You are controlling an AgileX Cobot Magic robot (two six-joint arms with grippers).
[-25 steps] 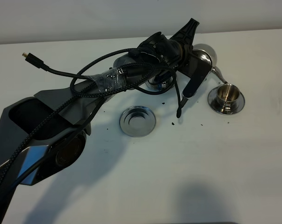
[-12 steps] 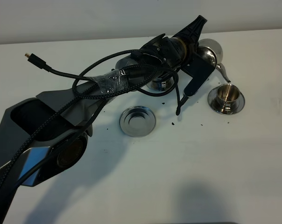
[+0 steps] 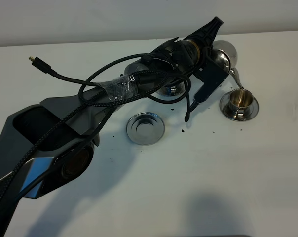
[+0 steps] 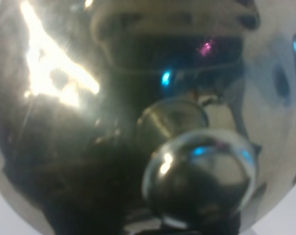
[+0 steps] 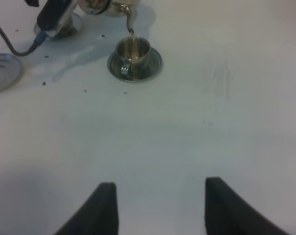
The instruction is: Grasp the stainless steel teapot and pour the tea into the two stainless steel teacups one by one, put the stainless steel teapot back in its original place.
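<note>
Teapot (image 3: pixel 223 52) higher, steeper in left hand (image 3: pixel 208 48), spout over right teacup (image 3: pixel 239 99).

table (image 3: pixel 213 173): white | wide saucer (image 3: pixel 145 129): bare, mid-table | right saucer (image 3: pixel 251 111): carries cup (image 3: pixel 239 98) | second saucer (image 5: pixel 74 24): farther back, mostly hidden | dark specks (image 3: pixel 182 131): scattered between saucers

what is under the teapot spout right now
a teacup on its saucer, directly below the teapot spout tip. its inside looks golden, but the fill level cannot be seen.
</note>
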